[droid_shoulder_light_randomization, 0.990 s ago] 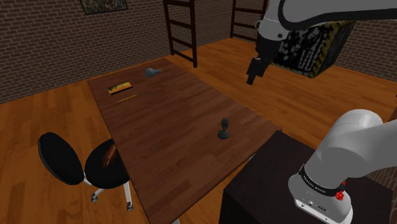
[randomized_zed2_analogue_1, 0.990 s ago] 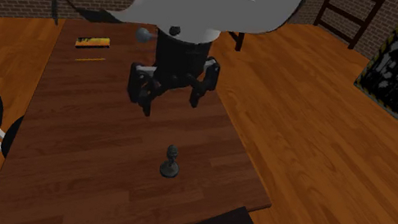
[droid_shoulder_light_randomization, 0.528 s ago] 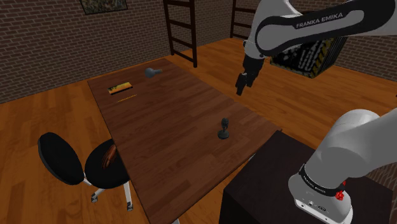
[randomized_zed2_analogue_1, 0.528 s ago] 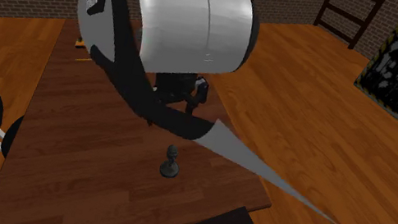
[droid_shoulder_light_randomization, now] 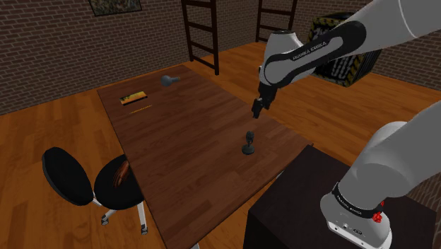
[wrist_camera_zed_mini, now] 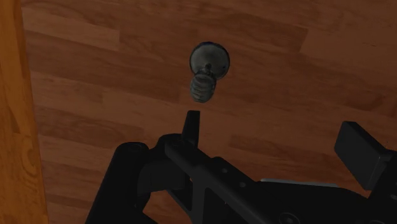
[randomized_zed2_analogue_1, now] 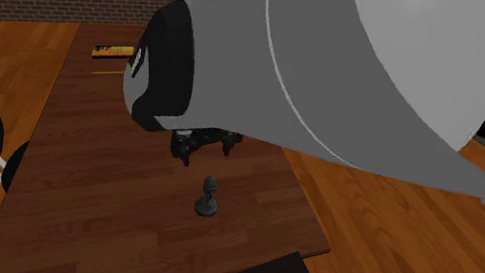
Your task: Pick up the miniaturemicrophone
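Note:
A small dark miniature microphone (droid_shoulder_light_randomization: pixel 249 143) stands upright on its round base on the brown wooden table (droid_shoulder_light_randomization: pixel 184 141), near the edge closest to the stand. My black gripper (droid_shoulder_light_randomization: pixel 256 112) hangs a short way above it and slightly farther back, pointing down. The second exterior view has the microphone (randomized_zed2_analogue_1: pixel 208 199) just in front of the gripper (randomized_zed2_analogue_1: pixel 202 151), under the big white arm. Seen from the hand, the microphone (wrist_camera_zed_mini: pixel 205 70) lies ahead of the open gripper (wrist_camera_zed_mini: pixel 273 124), beyond one of its fingers (wrist_camera_zed_mini: pixel 191 124) rather than between the two. Nothing is held.
At the table's far end lie a yellow flat item (droid_shoulder_light_randomization: pixel 133 97) and a grey object (droid_shoulder_light_randomization: pixel 169 80). A black office chair (droid_shoulder_light_randomization: pixel 78 180) stands at the shoulder view's left. Ladders (droid_shoulder_light_randomization: pixel 201 32) and a patterned crate (droid_shoulder_light_randomization: pixel 346 67) stand on the wooden floor behind.
The arm has swung down and toward the shoulder view's left, bringing the open gripper from high beyond the table's edge to just above the microphone. The microphone has not moved.

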You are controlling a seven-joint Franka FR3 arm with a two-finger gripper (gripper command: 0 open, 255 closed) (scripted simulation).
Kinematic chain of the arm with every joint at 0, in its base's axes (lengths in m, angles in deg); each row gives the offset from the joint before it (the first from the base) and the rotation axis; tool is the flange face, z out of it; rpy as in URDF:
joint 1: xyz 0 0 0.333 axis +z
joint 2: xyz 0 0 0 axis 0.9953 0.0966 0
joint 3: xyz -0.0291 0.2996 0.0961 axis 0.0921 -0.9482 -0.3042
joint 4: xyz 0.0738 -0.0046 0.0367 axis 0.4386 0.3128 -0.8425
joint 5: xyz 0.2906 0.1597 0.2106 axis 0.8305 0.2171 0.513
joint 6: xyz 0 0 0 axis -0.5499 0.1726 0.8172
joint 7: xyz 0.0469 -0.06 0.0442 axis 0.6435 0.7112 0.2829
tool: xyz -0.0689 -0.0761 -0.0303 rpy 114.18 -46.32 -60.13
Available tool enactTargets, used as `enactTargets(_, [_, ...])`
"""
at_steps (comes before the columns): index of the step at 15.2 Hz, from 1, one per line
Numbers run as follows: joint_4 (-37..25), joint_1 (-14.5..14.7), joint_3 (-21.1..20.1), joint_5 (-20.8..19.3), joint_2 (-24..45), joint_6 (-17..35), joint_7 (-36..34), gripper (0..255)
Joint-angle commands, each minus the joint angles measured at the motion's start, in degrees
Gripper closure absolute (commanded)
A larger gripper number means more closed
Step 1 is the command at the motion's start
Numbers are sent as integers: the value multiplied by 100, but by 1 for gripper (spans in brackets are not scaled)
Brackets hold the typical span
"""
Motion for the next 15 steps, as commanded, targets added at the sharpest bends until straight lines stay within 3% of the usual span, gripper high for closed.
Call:
enactTargets(1, [-67, 3, 37, 15, 509, 430, 55, 0])
enactTargets(9, [-666, -4, 107, 197, 2443, 1682, 283, 0])
enactTargets(15, [-1335, -93, 65, 360, 3744, 2258, 441, 0])
